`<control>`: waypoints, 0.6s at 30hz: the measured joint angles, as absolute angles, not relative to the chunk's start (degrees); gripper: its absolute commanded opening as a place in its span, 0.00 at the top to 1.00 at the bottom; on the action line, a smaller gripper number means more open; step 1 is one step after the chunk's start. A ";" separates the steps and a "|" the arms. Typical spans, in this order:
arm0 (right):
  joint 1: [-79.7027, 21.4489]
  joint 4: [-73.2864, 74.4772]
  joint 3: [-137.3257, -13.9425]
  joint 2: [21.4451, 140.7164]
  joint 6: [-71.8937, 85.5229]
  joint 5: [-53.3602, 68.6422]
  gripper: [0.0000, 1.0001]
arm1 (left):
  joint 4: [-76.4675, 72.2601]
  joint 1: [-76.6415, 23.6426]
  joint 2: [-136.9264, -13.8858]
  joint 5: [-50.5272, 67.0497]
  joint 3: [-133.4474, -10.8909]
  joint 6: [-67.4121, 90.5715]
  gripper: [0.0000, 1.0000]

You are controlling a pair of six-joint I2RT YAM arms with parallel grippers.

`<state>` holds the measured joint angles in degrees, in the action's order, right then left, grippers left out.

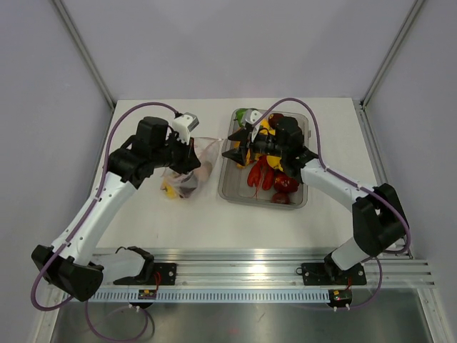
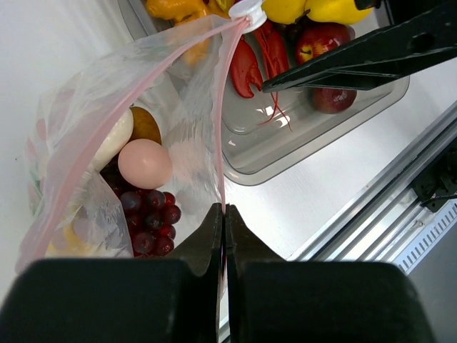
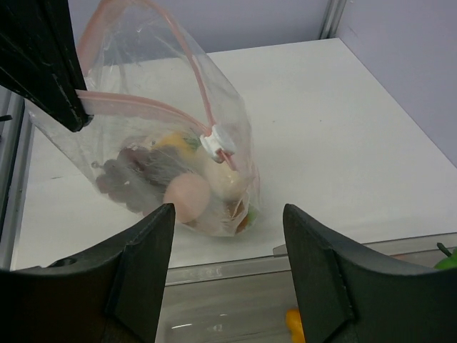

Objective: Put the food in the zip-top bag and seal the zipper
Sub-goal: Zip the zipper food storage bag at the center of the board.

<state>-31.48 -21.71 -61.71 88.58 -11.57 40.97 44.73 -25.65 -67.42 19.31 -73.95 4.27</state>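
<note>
The left gripper pinches shut; right gripper gapes.

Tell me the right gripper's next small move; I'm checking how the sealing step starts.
Probably ease the open right gripper forward onto the white slider and close on it. The left gripper pinches the zip-top bag by its zipper, the mouth gapes, and the slider sits straight ahead. The grey tray holds a red lobster, though, so more loading may come first.

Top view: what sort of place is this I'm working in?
Probably a robot test bench, not a kitchen: a white table inside plain grey walls, a metal mounting rail, plastic toy food.
</note>
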 measured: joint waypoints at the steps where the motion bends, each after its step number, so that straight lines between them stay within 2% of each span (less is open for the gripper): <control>1: -31.48 -22.00 -61.82 89.19 -11.68 41.58 0.31 | 44.93 -25.63 -67.33 19.33 -73.95 4.08 1.00; 7: -31.48 -22.87 -64.25 92.71 -11.79 45.15 0.34 | 45.93 -25.54 -66.89 19.57 -73.95 3.36 1.00; 11: -31.48 -23.18 -66.11 93.67 -11.16 47.40 0.47 | 46.48 -25.43 -66.87 19.57 -73.97 3.18 1.00; 12: -31.48 -23.57 -66.43 93.84 -10.85 47.77 0.53 | 46.54 -25.43 -66.87 19.57 -74.00 3.14 1.00; 14: -31.48 -24.32 -66.65 93.93 -10.28 48.18 0.59 | 46.68 -25.32 -66.87 19.64 -74.00 3.03 1.00; 15: -31.48 -24.58 -66.74 94.00 -10.00 48.36 0.67 | 46.68 -25.26 -66.87 19.73 -74.00 3.01 1.00; 18: -31.48 -25.10 -67.22 94.50 -9.21 49.23 0.73 | 46.70 -25.15 -66.87 19.84 -74.11 3.01 1.00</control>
